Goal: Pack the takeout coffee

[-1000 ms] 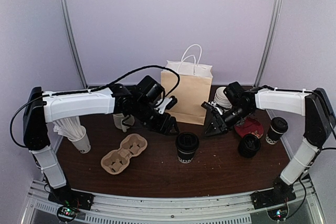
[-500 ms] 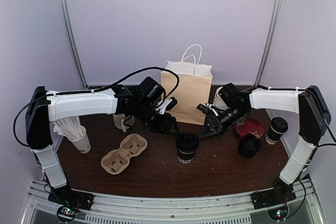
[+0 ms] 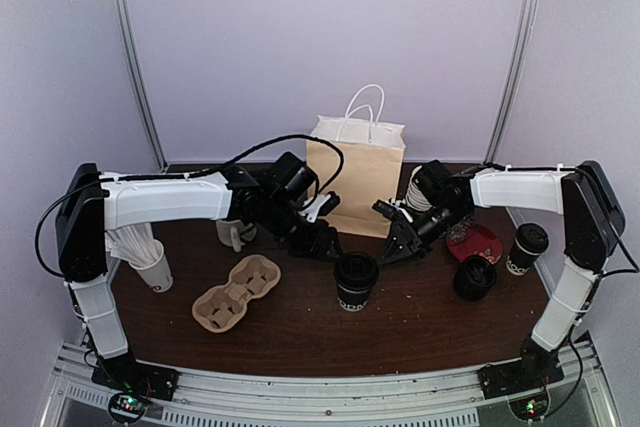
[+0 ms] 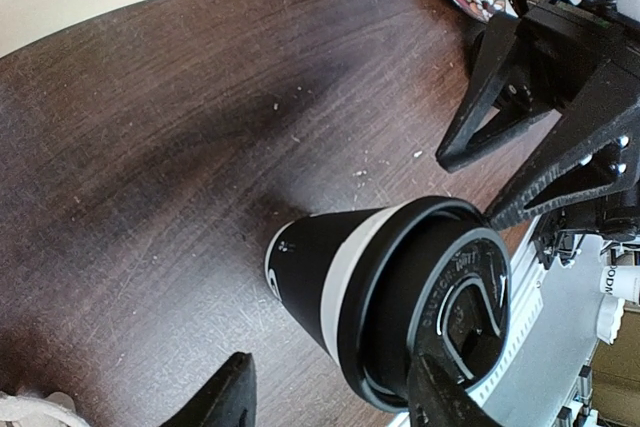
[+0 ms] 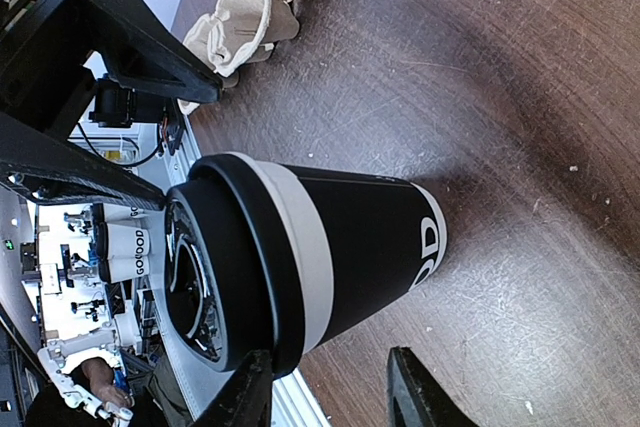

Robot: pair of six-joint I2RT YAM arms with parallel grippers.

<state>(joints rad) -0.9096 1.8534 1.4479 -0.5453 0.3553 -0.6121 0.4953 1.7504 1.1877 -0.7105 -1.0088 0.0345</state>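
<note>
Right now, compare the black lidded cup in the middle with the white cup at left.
The middle cup is black with a black lid; the white cup is open, holding white sticks. The middle cup stands between the left gripper and right gripper; the white cup stands far left. Both are upright.

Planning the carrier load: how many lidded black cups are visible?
2 certain: centre cup mid-table, right cup near the edge. The dark round thing between them may be a third.

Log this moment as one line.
left gripper: open, beside centre cup | right gripper: open, opposite side | cup: lidded, upright, not gripped | carrier: empty | paper bag: behind
</note>
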